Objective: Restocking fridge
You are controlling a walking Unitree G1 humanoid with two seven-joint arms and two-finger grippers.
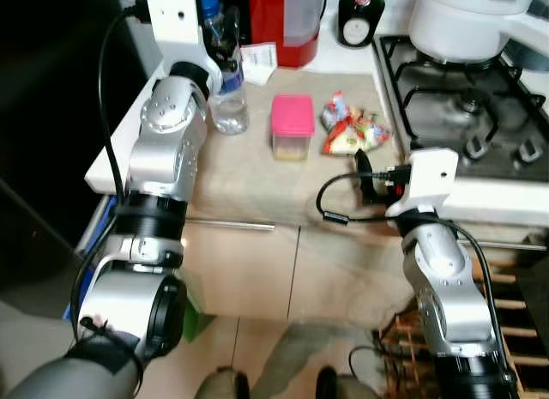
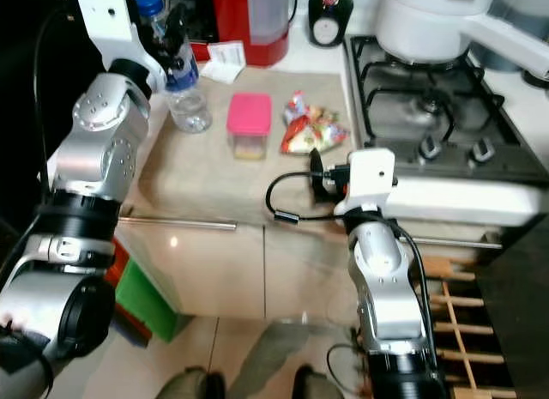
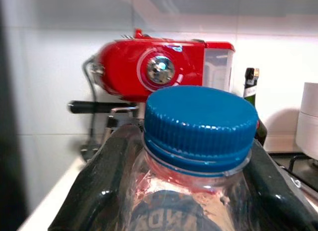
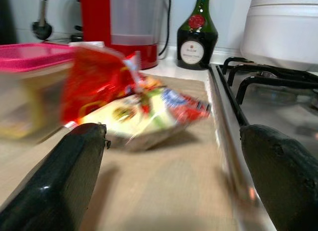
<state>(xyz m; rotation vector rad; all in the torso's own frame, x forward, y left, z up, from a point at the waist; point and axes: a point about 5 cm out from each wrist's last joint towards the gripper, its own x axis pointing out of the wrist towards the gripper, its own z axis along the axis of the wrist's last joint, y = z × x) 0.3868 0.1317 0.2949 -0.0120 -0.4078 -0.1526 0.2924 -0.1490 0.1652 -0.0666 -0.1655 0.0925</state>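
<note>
A clear water bottle (image 1: 230, 100) with a blue cap (image 3: 201, 120) stands on the beige counter (image 1: 249, 180) at the back left. My left gripper (image 1: 213, 40) grips it from the side, and in the left wrist view its black fingers (image 3: 99, 186) press against both sides of the bottle below the cap. A pink-lidded plastic box (image 1: 292, 124) and a colourful snack bag (image 1: 350, 129) lie further right on the counter. My right gripper (image 1: 364, 178) hovers at the counter's front edge, open, pointing at the snack bag (image 4: 141, 109) with nothing between its fingers.
A red coffee machine (image 1: 287, 20) and a dark bottle (image 1: 358, 17) stand along the back wall. To the right is a gas hob (image 1: 467, 111) with a white pot (image 1: 459, 21). Cupboard fronts (image 1: 257, 266) lie below the counter, and a wooden rack (image 1: 506, 305) stands at the lower right.
</note>
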